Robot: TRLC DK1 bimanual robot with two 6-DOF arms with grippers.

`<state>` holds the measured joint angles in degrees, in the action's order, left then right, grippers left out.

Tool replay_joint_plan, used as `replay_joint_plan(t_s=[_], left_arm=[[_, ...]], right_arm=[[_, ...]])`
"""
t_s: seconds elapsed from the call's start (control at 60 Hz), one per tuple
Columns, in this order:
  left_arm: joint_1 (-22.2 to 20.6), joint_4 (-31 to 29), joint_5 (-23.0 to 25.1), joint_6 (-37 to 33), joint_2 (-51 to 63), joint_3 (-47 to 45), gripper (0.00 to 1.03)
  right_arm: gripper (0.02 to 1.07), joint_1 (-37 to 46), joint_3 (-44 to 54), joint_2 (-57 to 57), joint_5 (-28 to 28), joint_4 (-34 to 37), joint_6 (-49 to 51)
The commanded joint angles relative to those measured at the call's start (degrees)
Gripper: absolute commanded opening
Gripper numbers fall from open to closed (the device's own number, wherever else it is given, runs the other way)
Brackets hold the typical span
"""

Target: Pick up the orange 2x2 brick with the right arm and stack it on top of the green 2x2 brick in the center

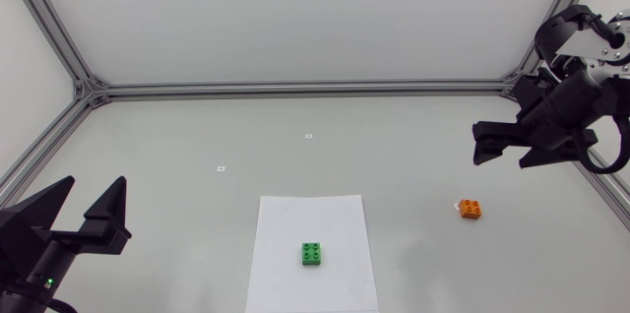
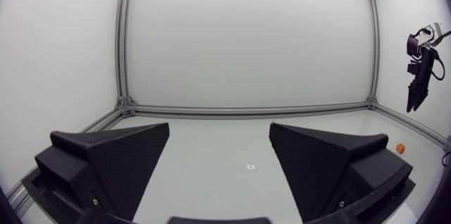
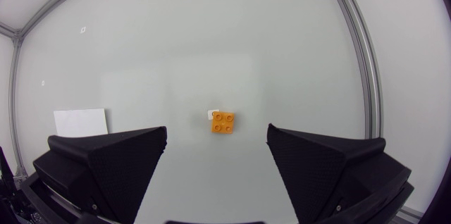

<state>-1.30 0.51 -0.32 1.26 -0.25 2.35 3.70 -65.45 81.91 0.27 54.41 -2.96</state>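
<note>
Hovering above the counter [image 1: 197, 136] with right tool [image 1: 497, 151] spread wide, nothing gripped. Orange 2x2 brick [image 1: 471, 209] flat on the counter, studs up, at 7 o'clock from that tool and clear of it. Green 2x2 brick [image 1: 313, 253] on white sheet [image 1: 285, 215], toward 9 o'clock from the orange one, well apart. Left tool [image 1: 94, 183] at 9 o'clock from the sheet, also wide, empty.

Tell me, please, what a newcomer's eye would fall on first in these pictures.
The orange brick stands out most, on the grey table right of the white sheet, with the open right gripper hanging above it. Next is the green brick, sitting on that sheet near the table's middle.
</note>
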Motion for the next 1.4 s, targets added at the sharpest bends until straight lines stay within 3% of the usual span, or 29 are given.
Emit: replay_joint_plan(t_s=[0.0, 0.683, 1.383], left_arm=[[0.2, -0.9, 0.2, -0.7, -0.5, -2.3, 0.99], [0.2, -0.9, 0.2, -0.7, -0.5, -2.3, 0.99], [0.2, -0.8, 0.2, -0.7, -0.5, -2.3, 0.99]], right_arm=[[1.03, 0.3, 2.2, 2.1, 0.3, -1.0, 1.4], [1.02, 2.8, 9.2, 16.9, 1.9, -12.3, 1.6], [0.87, 1.9, 8.1, 21.8, -1.4, -14.2, -0.1]])
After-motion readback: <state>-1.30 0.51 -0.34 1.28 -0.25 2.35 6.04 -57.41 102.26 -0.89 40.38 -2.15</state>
